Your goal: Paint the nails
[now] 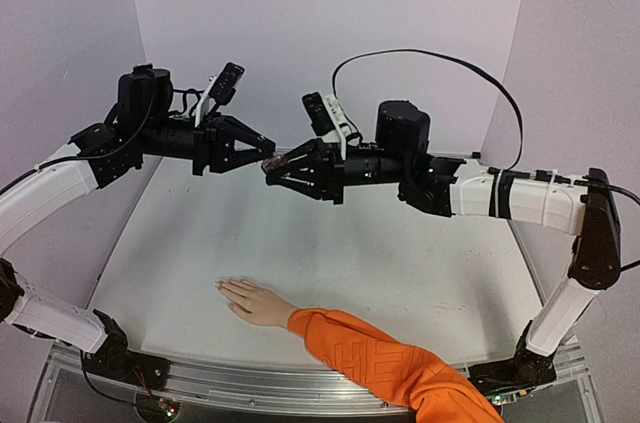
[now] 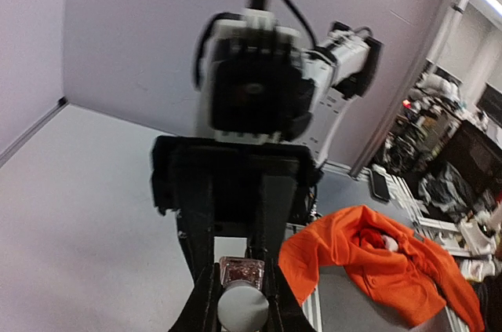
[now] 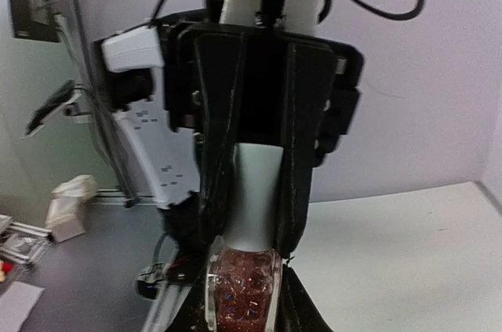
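Note:
A pale hand (image 1: pixel 250 300) in an orange sleeve (image 1: pixel 370 358) lies flat on the table near the front edge; its nails are too small to make out. High above the table, my two grippers meet tip to tip around a small nail polish bottle (image 1: pixel 270 159). My right gripper (image 3: pixel 241 304) is shut on its glass body of red glitter polish (image 3: pixel 239 300). My left gripper (image 2: pixel 243 297) is shut on its grey cap (image 2: pixel 243 310), which sits on the bottle. Both grippers, left (image 1: pixel 266 149) and right (image 1: pixel 272 169), are far behind the hand.
The white table (image 1: pixel 400 253) is bounded by lilac walls at the back and sides. A black cable (image 1: pixel 430 58) loops over the right arm. The orange sleeve (image 2: pixel 376 261) shows bunched in the left wrist view.

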Action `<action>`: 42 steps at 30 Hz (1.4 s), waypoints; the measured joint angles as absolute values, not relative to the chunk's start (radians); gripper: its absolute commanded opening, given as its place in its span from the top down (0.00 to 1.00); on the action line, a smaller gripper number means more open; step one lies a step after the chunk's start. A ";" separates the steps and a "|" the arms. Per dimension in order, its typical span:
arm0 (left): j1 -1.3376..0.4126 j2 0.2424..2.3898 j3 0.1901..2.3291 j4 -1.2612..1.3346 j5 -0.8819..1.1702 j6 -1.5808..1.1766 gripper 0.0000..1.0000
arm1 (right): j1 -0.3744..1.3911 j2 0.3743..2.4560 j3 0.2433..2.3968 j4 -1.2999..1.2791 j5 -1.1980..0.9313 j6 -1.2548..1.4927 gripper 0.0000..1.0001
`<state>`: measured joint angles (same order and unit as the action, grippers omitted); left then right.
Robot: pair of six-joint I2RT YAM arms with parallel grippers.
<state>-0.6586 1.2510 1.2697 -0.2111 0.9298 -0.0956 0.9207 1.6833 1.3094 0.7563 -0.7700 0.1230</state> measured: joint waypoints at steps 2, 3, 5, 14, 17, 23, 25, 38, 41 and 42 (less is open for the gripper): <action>-0.673 1.264 1.287 -0.220 1.006 -0.050 0.99 | 0.914 1.679 1.310 0.761 -0.883 0.184 1.00; -0.679 1.270 1.294 -0.223 1.031 -0.033 0.91 | 0.914 1.675 1.309 0.760 -0.910 0.200 1.00; -0.686 1.278 1.309 -0.233 1.044 -0.017 0.62 | 0.915 1.662 1.300 0.755 -0.909 0.207 1.00; -0.697 1.258 1.293 -0.385 0.795 -0.129 0.01 | 0.921 1.555 1.227 0.711 -0.566 -0.018 1.00; -0.696 1.223 1.256 -0.393 0.694 -0.205 0.03 | 0.935 1.556 1.216 0.709 -0.406 -0.062 1.00; -0.696 1.134 1.179 -0.327 0.502 -0.416 0.31 | 1.059 1.624 1.220 0.739 -0.032 -0.161 1.00; -0.696 1.114 1.163 -0.297 0.459 -0.473 0.34 | 1.113 1.671 1.237 0.742 0.083 -0.193 1.00; -0.696 1.076 1.129 -0.235 0.344 -0.585 0.41 | 1.203 1.770 1.290 0.828 0.381 -0.239 1.00; -0.696 1.079 1.122 -0.235 0.340 -0.592 0.48 | 1.203 1.771 1.301 0.846 0.392 -0.239 1.00; -0.696 1.082 1.122 -0.234 0.339 -0.596 0.50 | 1.203 1.773 1.308 0.848 0.393 -0.239 1.00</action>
<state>-0.6956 1.0817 1.1217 -0.2337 0.3393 -0.5957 1.2034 1.7729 1.3075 0.8482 0.3931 -0.2386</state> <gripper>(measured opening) 0.551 0.218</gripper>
